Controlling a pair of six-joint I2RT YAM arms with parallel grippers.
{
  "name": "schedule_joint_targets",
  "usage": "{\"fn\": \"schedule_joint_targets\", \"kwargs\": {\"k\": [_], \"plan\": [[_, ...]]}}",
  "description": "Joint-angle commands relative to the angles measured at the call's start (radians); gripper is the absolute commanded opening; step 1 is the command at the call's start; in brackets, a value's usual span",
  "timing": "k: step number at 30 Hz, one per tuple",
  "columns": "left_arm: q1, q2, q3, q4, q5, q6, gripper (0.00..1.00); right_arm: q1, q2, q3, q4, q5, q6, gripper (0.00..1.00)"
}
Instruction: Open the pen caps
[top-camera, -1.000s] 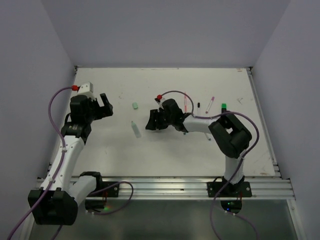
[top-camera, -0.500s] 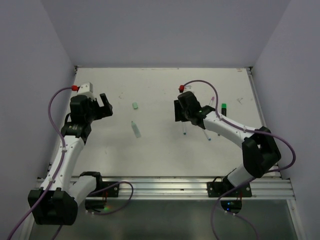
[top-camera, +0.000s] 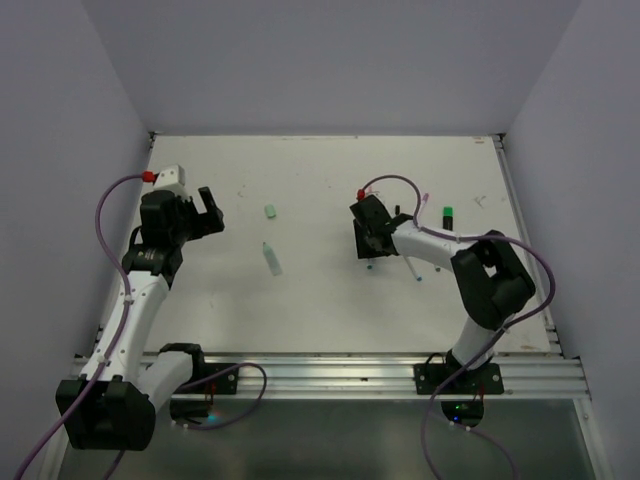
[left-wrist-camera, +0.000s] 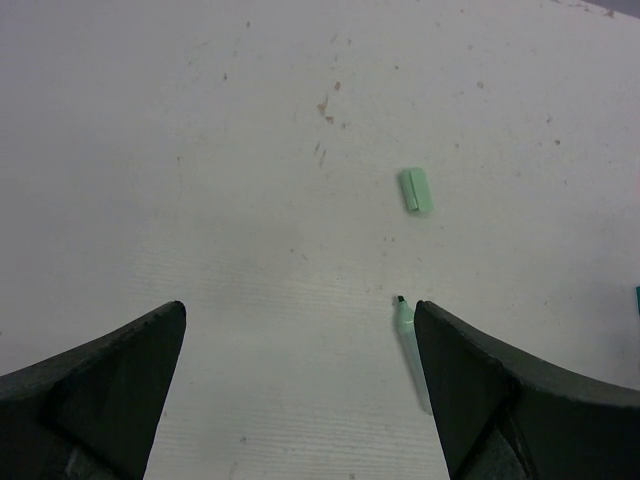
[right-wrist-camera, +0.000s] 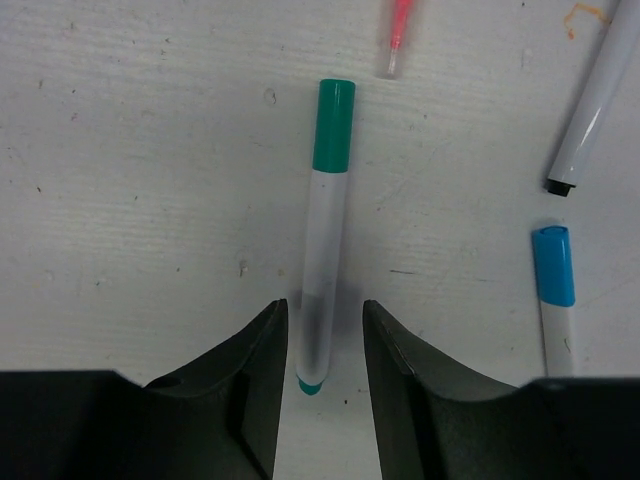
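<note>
Nearest, and well to the left of the teal-capped pen (right-wrist-camera: 322, 255), a pale green marker (top-camera: 271, 258) lies uncapped on the white bench (top-camera: 300, 310), its dark tip pointing away. The right gripper (right-wrist-camera: 325, 310) is low over the teal-capped pen's near end. Its jaws are narrowly parted, one on each side of the white barrel. A sliver of bench shows on either side, so they pinch nothing. The teal cap (right-wrist-camera: 334, 125) sits on the far end of that pen.

Just right of the pen lies a blue cap (right-wrist-camera: 553, 265), seated on its own white barrel. Farther right, a white pen with a dark tip (right-wrist-camera: 598, 95) lies aslant. Just beyond the teal cap is the end of a pink pen (right-wrist-camera: 400, 25).

Far to the left of the teal-capped pen, the left gripper (left-wrist-camera: 300, 305) hangs above the bench, jaws spread wide and holding nothing. A pale green cap (left-wrist-camera: 415, 190) lies loose beyond the marker, apart from it. To the far right of the teal-capped pen sits a small green piece (top-camera: 448, 211), too small to make out further.
</note>
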Motion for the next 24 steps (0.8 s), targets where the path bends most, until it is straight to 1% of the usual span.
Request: {"fn": "schedule_joint_targets", "kwargs": {"k": [1, 7, 9, 12, 13, 14, 15, 17, 18, 19, 22, 24], "plan": [[0.007, -0.007, -0.003, -0.003, -0.012, 0.020, 1.00, -0.007, 0.022, -0.003, 0.037, -0.009, 0.015, 0.39], [0.007, -0.005, -0.005, 0.000, 0.003, 0.023, 1.00, -0.008, 0.058, -0.015, 0.055, -0.006, 0.016, 0.33], [0.007, -0.005, -0.006, 0.005, 0.044, 0.024, 1.00, -0.010, 0.061, -0.026, 0.058, -0.006, 0.015, 0.28], [0.007, -0.010, -0.011, 0.018, 0.090, 0.027, 1.00, -0.008, 0.052, -0.039, 0.064, 0.012, 0.005, 0.11], [0.007, -0.010, -0.011, 0.027, 0.130, 0.023, 1.00, -0.007, 0.036, -0.042, 0.064, 0.014, -0.001, 0.03], [0.007, -0.008, -0.009, 0.028, 0.153, 0.015, 1.00, -0.005, 0.027, -0.046, 0.064, 0.014, -0.008, 0.00], [0.006, -0.007, -0.006, 0.026, 0.208, -0.003, 1.00, -0.002, 0.015, -0.053, 0.067, 0.012, -0.022, 0.00], [0.007, -0.003, -0.006, 0.028, 0.267, -0.026, 1.00, 0.013, -0.040, -0.065, 0.083, 0.009, -0.036, 0.00], [0.006, -0.003, -0.008, 0.034, 0.325, -0.051, 1.00, 0.022, -0.066, -0.085, 0.093, 0.007, -0.044, 0.00], [0.005, -0.002, -0.009, 0.037, 0.350, -0.063, 1.00, 0.033, -0.112, -0.095, 0.119, 0.004, -0.047, 0.00], [0.001, -0.003, -0.014, 0.038, 0.411, -0.115, 1.00, 0.108, -0.183, -0.131, 0.174, 0.018, -0.064, 0.00], [-0.014, -0.011, -0.026, 0.058, 0.443, -0.164, 1.00, 0.182, -0.240, -0.154, 0.205, 0.039, -0.074, 0.00]]}}
